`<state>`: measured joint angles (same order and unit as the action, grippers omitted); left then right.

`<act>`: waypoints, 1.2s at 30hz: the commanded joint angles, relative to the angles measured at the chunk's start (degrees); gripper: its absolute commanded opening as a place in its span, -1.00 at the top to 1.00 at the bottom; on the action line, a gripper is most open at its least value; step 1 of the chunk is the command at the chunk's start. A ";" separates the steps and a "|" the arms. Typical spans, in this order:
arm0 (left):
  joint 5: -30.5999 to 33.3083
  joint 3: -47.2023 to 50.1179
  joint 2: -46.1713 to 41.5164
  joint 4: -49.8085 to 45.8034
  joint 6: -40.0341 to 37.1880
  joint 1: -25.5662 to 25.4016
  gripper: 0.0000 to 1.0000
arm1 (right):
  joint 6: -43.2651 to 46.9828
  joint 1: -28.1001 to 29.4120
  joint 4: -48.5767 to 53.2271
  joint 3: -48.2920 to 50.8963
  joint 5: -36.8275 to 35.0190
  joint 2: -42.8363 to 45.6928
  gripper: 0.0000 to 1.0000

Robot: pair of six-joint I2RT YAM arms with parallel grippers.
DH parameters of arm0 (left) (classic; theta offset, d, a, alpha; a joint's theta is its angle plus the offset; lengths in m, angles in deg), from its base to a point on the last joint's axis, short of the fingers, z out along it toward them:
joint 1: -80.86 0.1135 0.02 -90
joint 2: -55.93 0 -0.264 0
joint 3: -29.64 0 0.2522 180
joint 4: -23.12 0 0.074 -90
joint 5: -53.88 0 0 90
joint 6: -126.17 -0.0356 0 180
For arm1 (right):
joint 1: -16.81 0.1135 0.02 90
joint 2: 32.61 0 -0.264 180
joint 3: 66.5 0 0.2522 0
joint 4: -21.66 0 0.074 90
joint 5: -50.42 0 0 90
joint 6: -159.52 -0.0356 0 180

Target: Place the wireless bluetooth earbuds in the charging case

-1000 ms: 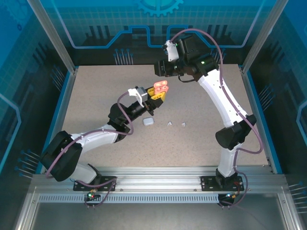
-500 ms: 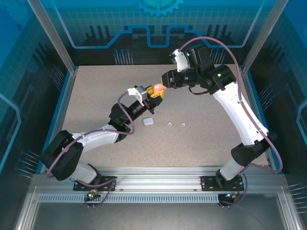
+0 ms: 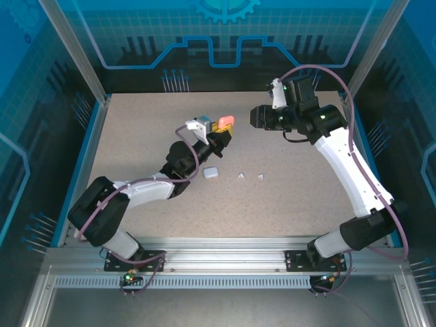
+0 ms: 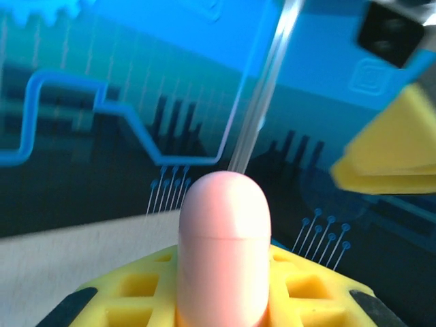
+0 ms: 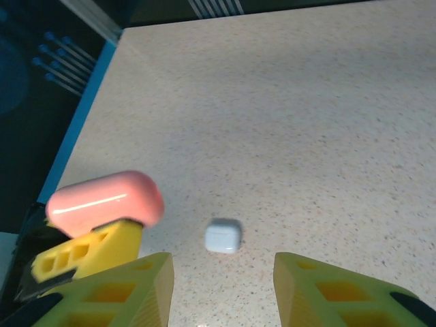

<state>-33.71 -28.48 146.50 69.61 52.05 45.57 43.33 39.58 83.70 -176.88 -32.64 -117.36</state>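
robot lab: blue-panelled enclosure (image 3: 136, 41)

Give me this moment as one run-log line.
left end effector: shut on pink charging case, lid closed | right end effector: open, apart from it | white charging case, two white earbuds: on table

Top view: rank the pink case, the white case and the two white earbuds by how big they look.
1. Pink case, though it is held up nearer the camera.
2. White case.
3. The two white earbuds, which look alike.
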 commanded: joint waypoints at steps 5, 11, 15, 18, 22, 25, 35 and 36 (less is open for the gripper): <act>3.46 -8.73 10.47 -19.29 23.51 3.33 1.00 | -3.23 -0.69 -4.63 7.84 -3.59 -0.63 0.13; -2.11 -17.13 19.18 -31.12 35.35 6.54 1.00 | -4.45 -0.70 -6.88 11.82 -4.12 -2.38 0.11; -6.60 -22.61 24.47 -37.64 40.56 8.85 1.00 | -5.14 -0.55 -7.61 13.23 -4.64 -3.41 0.11; -8.36 -25.95 27.42 -41.65 41.90 9.92 1.00 | -5.23 -0.34 -7.93 13.65 -4.72 -4.30 0.11; -9.99 -29.57 30.50 -46.98 42.17 11.11 0.99 | -5.39 0.65 -7.52 13.30 -5.53 -6.15 0.10; -11.28 -31.43 32.11 -49.92 41.86 11.94 0.81 | -5.47 1.68 -7.23 13.02 -6.40 -7.89 0.07; -13.75 -30.74 29.42 -53.49 38.24 14.93 0.03 | -6.04 8.48 -5.23 9.37 -10.85 -15.53 -0.27; -13.80 -30.06 28.54 -53.35 37.88 15.26 -0.04 | -6.27 9.38 -4.95 8.78 -11.50 -16.44 -0.30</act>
<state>-45.86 -59.30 177.99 18.53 91.61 59.63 37.65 46.79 77.44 -165.30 -41.51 -132.00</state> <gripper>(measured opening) 0.507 0.642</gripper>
